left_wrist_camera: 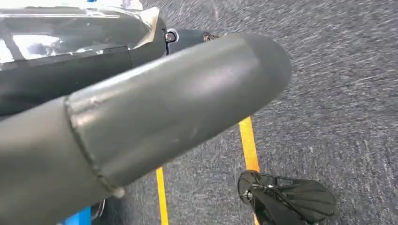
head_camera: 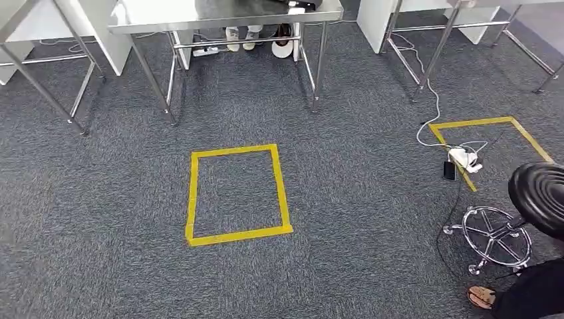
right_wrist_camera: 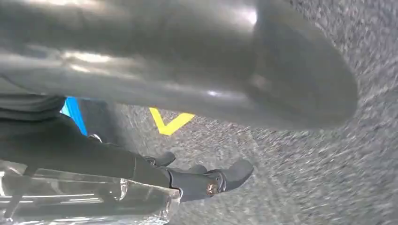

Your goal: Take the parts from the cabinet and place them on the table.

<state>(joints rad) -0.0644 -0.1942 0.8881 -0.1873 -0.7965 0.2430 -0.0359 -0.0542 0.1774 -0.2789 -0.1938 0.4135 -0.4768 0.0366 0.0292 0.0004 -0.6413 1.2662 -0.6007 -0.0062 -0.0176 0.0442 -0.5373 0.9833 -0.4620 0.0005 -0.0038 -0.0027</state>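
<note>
Clear plastic wrap [left_wrist_camera: 70,28] covers a dark finger [left_wrist_camera: 187,36] of my left hand [left_wrist_camera: 155,108], whose thick grey thumb stretches across the left wrist view. In the right wrist view, clear wrap [right_wrist_camera: 84,201] also rests along the dark fingers [right_wrist_camera: 206,180] of my right hand [right_wrist_camera: 187,70], under its grey thumb. Both hands hang low over grey carpet and are empty. A steel table [head_camera: 226,16] stands ahead at the far side of the head view.
A yellow tape square [head_camera: 237,195] marks the carpet in front of the table. To the right are a second tape square [head_camera: 492,143], a cable with a plug [head_camera: 463,158], a black stool [head_camera: 532,199] and a person's foot [head_camera: 480,296]. More steel tables flank the middle one.
</note>
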